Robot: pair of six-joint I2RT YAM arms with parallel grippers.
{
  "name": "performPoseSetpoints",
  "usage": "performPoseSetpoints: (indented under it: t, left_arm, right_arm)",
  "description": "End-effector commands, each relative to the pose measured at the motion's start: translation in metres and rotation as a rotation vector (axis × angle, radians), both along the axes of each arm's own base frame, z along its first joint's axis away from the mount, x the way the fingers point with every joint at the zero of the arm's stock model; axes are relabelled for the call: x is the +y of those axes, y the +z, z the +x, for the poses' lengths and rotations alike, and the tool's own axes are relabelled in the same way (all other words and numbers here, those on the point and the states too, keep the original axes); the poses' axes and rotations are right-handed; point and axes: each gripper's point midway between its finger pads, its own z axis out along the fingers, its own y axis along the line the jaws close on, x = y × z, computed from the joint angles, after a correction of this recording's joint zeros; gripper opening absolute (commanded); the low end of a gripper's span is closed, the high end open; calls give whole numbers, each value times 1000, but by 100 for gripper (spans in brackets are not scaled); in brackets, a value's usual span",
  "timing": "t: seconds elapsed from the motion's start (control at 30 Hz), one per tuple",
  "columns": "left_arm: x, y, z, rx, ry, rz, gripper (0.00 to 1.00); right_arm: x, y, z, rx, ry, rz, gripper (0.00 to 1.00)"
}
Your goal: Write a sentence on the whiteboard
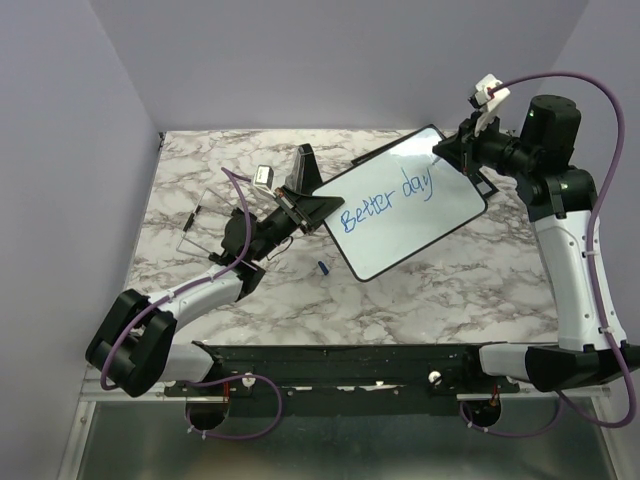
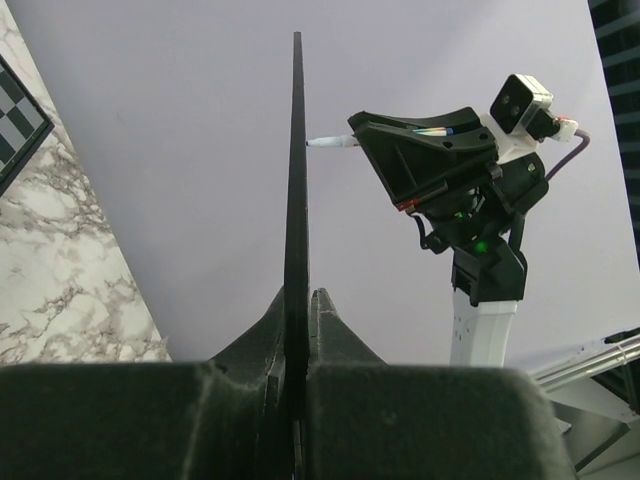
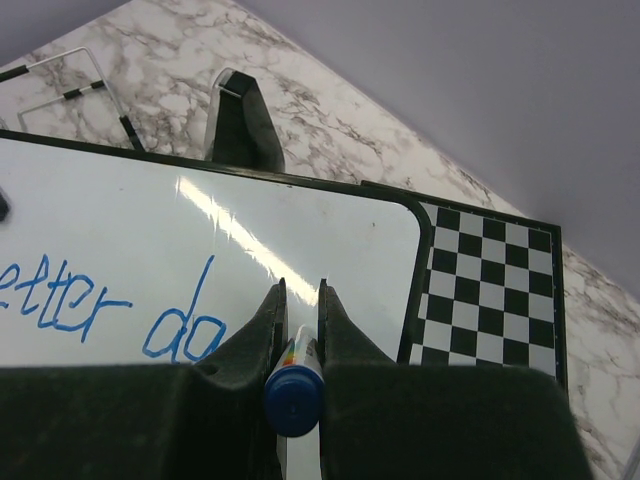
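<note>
The whiteboard [image 1: 425,225] lies slanted across the middle of the marble table, white with a thin black rim. On it the sentence [image 1: 385,203] reads "Better day" in blue marker. My left gripper [image 1: 303,200] is shut on the board's left edge. In the left wrist view the whiteboard [image 2: 297,150] shows edge-on as a thin black line, pinched in my left gripper [image 2: 300,300]. My right gripper [image 1: 445,152] is over the board's far right corner, shut on a blue-ended marker [image 3: 293,398] just right of the sentence [image 3: 150,325]. The marker tip [image 2: 330,142] reaches the board.
A black-and-white chessboard [image 3: 490,290] lies under the whiteboard's far right corner. A small blue cap [image 1: 323,267] rests on the table in front of the board. A thin white wire frame with black sleeves [image 1: 205,225] lies at the left. Purple walls close the back and sides.
</note>
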Motion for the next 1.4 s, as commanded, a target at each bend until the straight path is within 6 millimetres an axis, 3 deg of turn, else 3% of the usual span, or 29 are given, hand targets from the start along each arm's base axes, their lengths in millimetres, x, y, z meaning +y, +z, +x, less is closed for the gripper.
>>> performPoseSetpoints:
  t: [0.0, 0.3, 0.8, 1.2, 1.37]
  left_arm:
    - [10, 48, -14, -115, -22, -141, 0]
    - [11, 47, -11, -111, -18, -144, 0]
    - [15, 48, -14, -114, -10, -146, 0]
    - [15, 49, -13, -115, -8, -149, 0]
    - [15, 47, -11, -109, -6, -147, 0]
  right_arm:
    - [6, -4, 3, 24, 41, 14, 1]
    - [5, -22, -11, 65, 56, -9, 1]
    - [-16, -21, -13, 38, -52, -49, 1]
    - [-6, -38, -30, 108, 25, -30, 0]
    - [6, -27, -36, 126, 84, 18, 1]
